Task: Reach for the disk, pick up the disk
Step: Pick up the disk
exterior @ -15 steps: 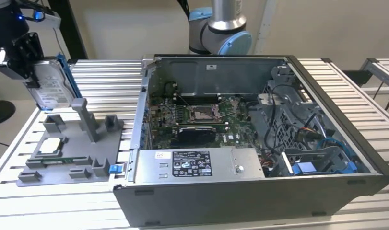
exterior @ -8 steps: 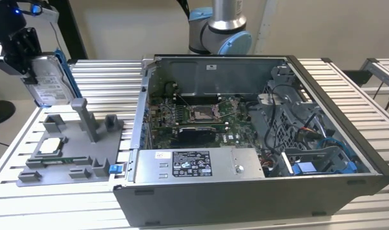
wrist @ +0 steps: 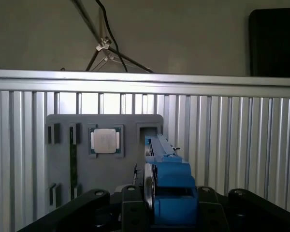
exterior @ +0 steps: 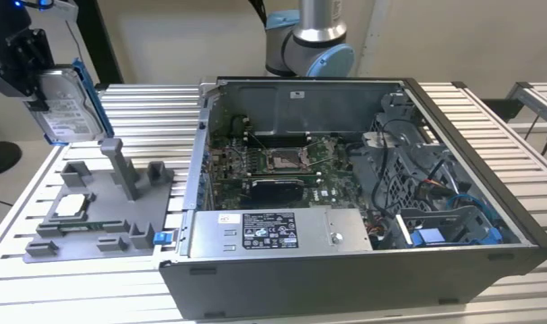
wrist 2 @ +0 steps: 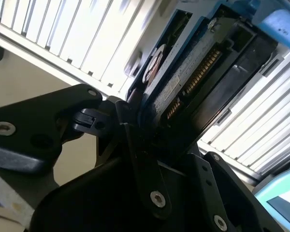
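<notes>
The disk (exterior: 68, 108) is a silver-grey drive with a white label and blue rails along its edges. It hangs in the air at the exterior view's far left, above the grey fixture (exterior: 102, 219). My black gripper (exterior: 38, 91) is shut on it. In the second wrist view the fingers (wrist 2: 130, 121) clamp the disk (wrist 2: 183, 89) edge-on, with its connector pins showing. The first wrist view looks down along the disk's blue rail (wrist: 165, 166) toward the fixture (wrist: 130, 145) below.
A small square silver chip (exterior: 71, 204) sits in the fixture (wrist: 105, 141). An open computer case (exterior: 345, 202) fills the middle of the slatted metal table (exterior: 138, 101), with a blue bracket (exterior: 453, 235) in its near right corner. The arm's base (exterior: 309, 40) stands behind the case.
</notes>
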`<state>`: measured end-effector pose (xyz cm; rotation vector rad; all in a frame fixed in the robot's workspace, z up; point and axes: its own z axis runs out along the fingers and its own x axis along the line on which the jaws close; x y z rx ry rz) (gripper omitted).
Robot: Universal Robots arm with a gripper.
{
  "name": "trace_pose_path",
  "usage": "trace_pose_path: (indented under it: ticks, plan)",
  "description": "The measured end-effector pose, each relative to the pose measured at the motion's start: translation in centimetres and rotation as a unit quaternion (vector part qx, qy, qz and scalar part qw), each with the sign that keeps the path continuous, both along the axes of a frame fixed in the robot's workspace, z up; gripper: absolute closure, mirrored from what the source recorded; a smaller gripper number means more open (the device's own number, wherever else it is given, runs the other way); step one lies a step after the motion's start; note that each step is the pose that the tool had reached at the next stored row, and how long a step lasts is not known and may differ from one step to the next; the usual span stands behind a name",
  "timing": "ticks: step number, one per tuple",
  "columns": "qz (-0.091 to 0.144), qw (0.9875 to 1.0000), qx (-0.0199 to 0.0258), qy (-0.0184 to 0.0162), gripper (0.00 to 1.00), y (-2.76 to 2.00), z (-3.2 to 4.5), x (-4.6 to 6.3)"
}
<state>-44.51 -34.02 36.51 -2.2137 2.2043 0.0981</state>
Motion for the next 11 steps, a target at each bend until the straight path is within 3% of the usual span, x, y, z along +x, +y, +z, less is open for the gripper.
trace_pose_path:
  ticks: [11]
  plan:
    - [0.000, 1.0000, 0.0006, 0.0000, 1.00, 0.00, 2.06, 0.0]
